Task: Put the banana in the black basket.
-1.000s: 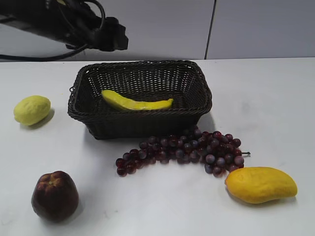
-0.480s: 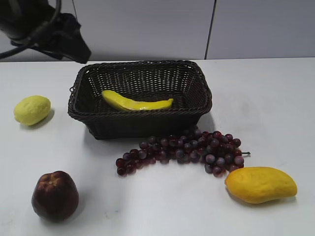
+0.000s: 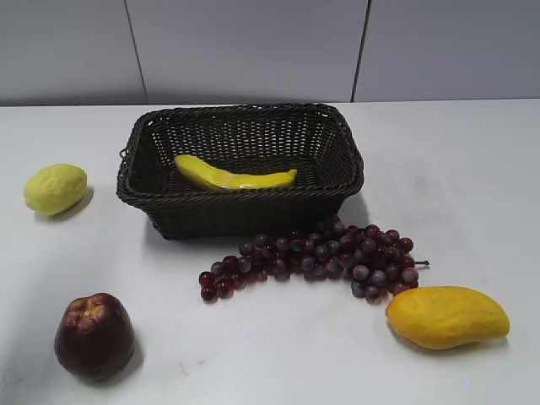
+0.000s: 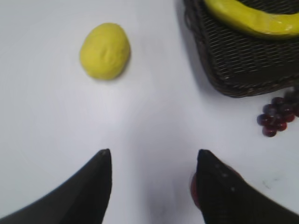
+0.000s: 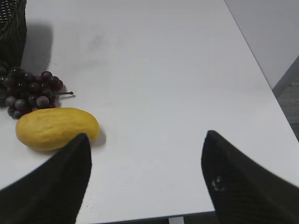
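Nearest on the surface (image 3: 472,169), an apple (image 3: 94,335) left, a mango (image 3: 447,316) right, grapes (image 3: 312,258) between. Beyond them the banana (image 3: 232,176) lies inside the basket (image 3: 240,207), so I'd call the job done; next move, if any, is just parking the arms. Neither arm shows from the front. Left gripper (image 4: 154,161) gapes wide and empty over bare surface near the lemon (image 4: 105,50), its right finger hiding part of something red; right gripper (image 5: 147,142) wide too, empty, by the mango

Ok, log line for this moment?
banana: in black basket | left gripper: open, empty | right gripper: open, empty | task: placed
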Robot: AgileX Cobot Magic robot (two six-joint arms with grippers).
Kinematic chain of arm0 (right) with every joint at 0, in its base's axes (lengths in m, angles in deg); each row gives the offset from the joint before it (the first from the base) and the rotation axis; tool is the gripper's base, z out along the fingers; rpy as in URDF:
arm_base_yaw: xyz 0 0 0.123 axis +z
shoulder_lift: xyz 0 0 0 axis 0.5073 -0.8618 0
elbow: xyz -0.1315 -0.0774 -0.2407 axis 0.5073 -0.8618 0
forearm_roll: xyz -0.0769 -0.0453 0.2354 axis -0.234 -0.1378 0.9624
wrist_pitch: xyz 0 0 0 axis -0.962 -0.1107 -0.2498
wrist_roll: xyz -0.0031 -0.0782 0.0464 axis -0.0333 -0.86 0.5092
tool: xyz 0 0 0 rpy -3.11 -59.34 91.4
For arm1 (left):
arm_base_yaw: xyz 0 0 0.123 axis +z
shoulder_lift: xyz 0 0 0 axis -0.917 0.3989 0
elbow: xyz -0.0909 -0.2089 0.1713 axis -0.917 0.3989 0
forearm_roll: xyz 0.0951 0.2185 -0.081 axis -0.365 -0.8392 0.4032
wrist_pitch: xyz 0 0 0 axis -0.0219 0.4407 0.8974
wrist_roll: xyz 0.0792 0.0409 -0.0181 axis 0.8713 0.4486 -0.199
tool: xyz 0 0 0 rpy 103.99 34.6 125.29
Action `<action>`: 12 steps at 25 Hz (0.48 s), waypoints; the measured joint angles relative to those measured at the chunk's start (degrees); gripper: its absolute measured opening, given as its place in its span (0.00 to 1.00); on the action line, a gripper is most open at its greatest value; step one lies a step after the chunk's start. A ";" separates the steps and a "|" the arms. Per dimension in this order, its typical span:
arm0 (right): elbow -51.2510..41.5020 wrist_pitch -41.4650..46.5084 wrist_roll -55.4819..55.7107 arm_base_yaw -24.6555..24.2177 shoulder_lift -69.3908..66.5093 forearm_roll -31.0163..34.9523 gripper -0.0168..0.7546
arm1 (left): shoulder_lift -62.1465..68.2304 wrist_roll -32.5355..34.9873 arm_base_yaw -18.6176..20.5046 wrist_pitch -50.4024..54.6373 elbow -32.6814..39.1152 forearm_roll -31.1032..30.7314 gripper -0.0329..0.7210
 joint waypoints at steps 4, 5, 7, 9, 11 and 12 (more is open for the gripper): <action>0.00 0.00 0.00 0.00 0.00 0.00 0.78 | -5.32 -0.52 4.86 -1.00 6.65 0.00 0.80; 0.00 0.00 0.00 0.00 0.00 0.00 0.78 | -7.37 -0.58 5.71 -1.55 8.57 0.00 0.80; 0.00 0.00 0.00 0.00 0.00 0.00 0.78 | -10.93 -0.57 6.76 -2.44 12.27 0.00 0.80; 0.00 0.00 0.00 0.00 0.00 0.00 0.78 | -14.18 -0.57 7.08 -3.21 14.51 0.00 0.79; 0.00 0.00 0.00 0.00 0.00 0.00 0.78 | -19.48 -0.57 7.21 -3.90 17.93 -0.06 0.79; 0.00 0.00 0.00 0.00 0.00 0.00 0.78 | -22.16 -0.57 7.21 -4.27 19.22 -0.06 0.79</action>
